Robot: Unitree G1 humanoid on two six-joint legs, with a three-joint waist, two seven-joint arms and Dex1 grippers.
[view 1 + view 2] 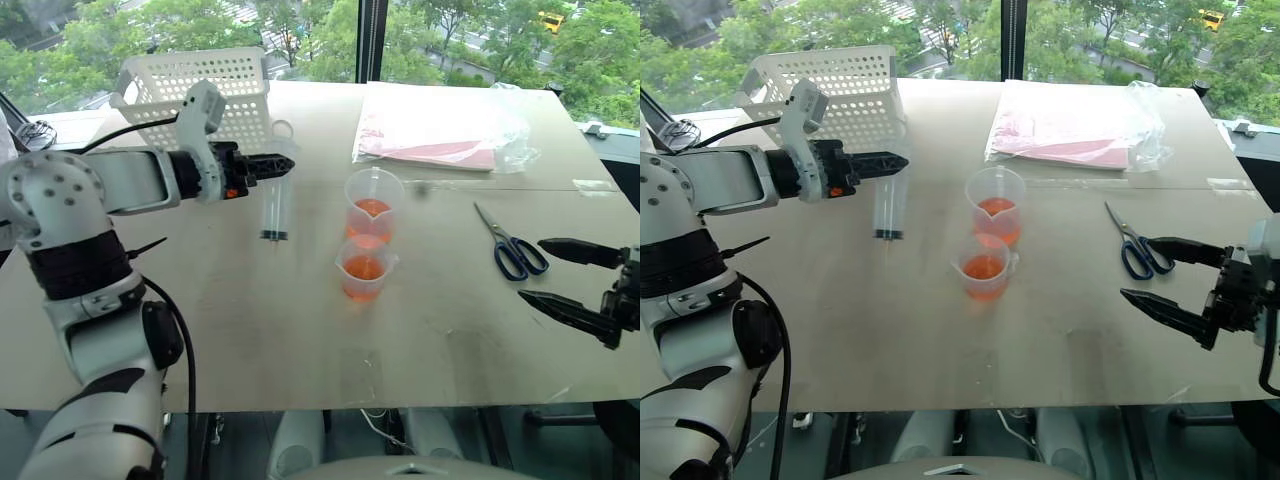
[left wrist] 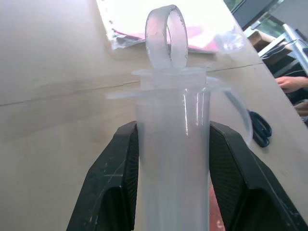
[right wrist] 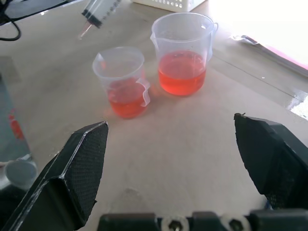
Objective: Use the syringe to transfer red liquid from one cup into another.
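Head views first: the left gripper is clamped on the syringe near its top, so the syringe hangs upright above the worktop, tip down and clear of the surface, just in front of the white basket. The taller cup and the shorter cup stand touching or nearly so in the middle of the worktop, short one nearer the robot, both holding red liquid. The syringe is off to their left with bare worktop between. The blue-handled scissors lie well to the right of the cups, and a plastic bag with something pink sits at the far side by the window. The right gripper hovers near the right edge with its fingers spread wide, nothing in them. Lots of free worktop along the near edge.

Left wrist view: both black fingers press the clear barrel, flange and ring end above them.

Right wrist view: fingers wide apart, both cups ahead, open worktop in between, syringe tip hanging beyond the shorter cup.
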